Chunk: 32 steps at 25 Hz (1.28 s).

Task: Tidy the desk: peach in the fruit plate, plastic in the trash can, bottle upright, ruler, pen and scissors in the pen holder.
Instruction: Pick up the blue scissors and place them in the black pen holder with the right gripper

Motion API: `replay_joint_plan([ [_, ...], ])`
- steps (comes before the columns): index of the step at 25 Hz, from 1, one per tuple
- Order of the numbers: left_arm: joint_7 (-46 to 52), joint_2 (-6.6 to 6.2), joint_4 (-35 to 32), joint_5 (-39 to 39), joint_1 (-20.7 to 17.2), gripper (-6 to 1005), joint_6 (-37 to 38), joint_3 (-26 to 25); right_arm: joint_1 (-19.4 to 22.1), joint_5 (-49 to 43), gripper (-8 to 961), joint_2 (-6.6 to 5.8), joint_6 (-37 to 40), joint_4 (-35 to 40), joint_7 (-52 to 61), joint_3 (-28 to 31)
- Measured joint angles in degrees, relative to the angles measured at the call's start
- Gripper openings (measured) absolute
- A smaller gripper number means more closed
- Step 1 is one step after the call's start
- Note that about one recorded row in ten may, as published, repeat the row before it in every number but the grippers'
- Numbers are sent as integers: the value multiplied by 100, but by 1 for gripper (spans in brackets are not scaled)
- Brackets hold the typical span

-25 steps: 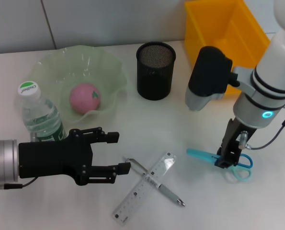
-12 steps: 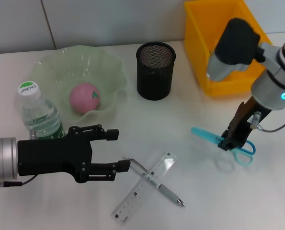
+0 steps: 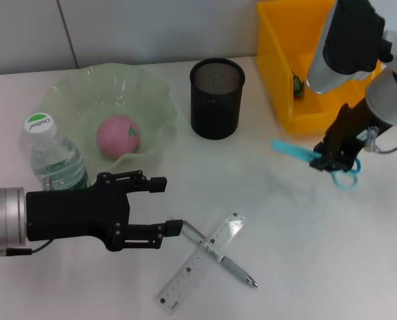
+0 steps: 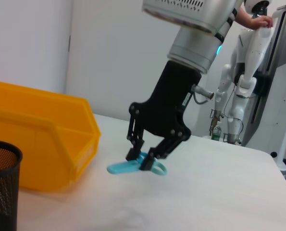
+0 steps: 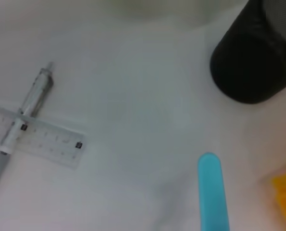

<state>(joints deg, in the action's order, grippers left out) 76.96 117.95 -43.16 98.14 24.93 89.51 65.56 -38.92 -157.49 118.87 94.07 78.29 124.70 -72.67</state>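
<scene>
Right end effector [image 3: 331, 162] clamped on scissors [image 3: 316, 160], apparently clear of table [image 3: 298, 267], beside bin [image 3: 298, 60]. Left end effector [image 3: 166, 205] apart, near ruler [image 3: 199, 261].

The scene is evenly and brightly lit, apparently from overhead. Soft, faint shadows are cast on the white matte tabletop [image 3: 285, 267], most plainly a diffuse grey patch below the lifted teal-handled scissors [image 3: 318, 160]. Small glints are seen on the translucent pale-green wavy glass plate [image 3: 71, 90] at the far left. The head view is sharp except for the motion-blurred right gripper and scissors. In the right wrist view everything is soft, the transparent plastic ruler [image 5: 37, 137] and black mesh cylindrical pen holder [image 5: 258, 57] included. The left wrist view is clear, slightly hazy in the background.
</scene>
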Motion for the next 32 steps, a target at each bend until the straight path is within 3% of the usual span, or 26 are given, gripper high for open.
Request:
replay_joint_plan([
  [13, -46, 19, -8, 0, 70, 815, -14, -76, 311, -485, 221, 36, -622, 1315, -720, -133],
  [24, -209, 43, -16, -38, 100, 814, -149, -88, 338, -975, 221, 35, -1283, 1617, -1039, -512],
  [27, -209, 44, -12, -39, 106, 814, -168, -89, 370, -814, 221, 33, -1406, 1581, -1045, -403],
  [32, -209, 53, 27, -195, 129, 815, -177, -87, 471, 215, 221, 20, -1364, 1558, -1049, 182],
])
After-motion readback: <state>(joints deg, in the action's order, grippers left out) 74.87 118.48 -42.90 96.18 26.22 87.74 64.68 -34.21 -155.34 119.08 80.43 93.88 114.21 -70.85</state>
